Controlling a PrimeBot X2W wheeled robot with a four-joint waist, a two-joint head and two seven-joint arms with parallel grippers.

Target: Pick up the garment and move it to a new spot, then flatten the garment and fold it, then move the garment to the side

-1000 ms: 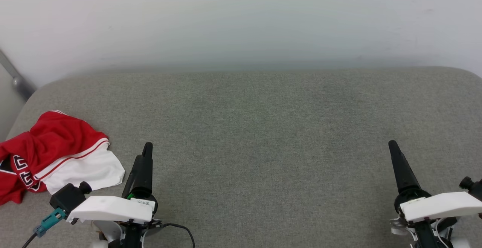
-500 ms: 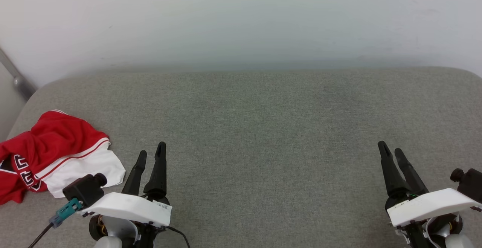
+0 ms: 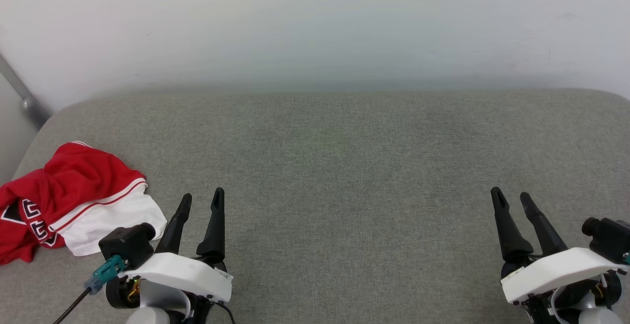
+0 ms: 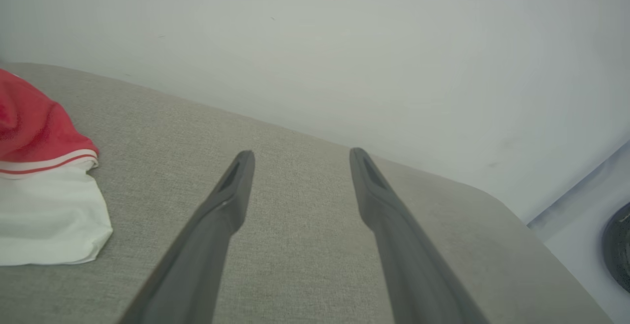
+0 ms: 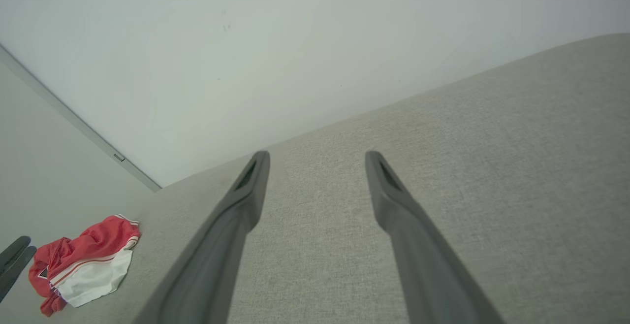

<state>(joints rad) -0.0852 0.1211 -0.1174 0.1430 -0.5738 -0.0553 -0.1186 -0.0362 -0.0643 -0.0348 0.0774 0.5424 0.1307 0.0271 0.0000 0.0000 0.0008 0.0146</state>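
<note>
The garment (image 3: 69,198) lies crumpled at the far left of the grey cushioned surface (image 3: 344,166), red with a white sleeve and black white-edged lettering. The left wrist view catches its red and white edge (image 4: 39,186) at the left; in the right wrist view the garment (image 5: 83,265) is small at the lower left. My left gripper (image 3: 202,198) stands open just right of the garment, nothing between its fingers. My right gripper (image 3: 510,196) is open at the lower right, far from the garment. Both pairs of jaws show apart in the wrist views, left gripper (image 4: 300,154) and right gripper (image 5: 317,155).
A pale wall (image 3: 315,28) rises behind the surface. A grey bar (image 3: 22,95) slants down at the far left. The surface's rounded left edge lies close to the garment. The left arm's fingertips (image 5: 15,252) show at the right wrist view's left edge.
Both wrists have rolled, so each gripper now shows two spread fingers instead of one edge-on. The left gripper has shifted a little right, the right gripper a little left.
</note>
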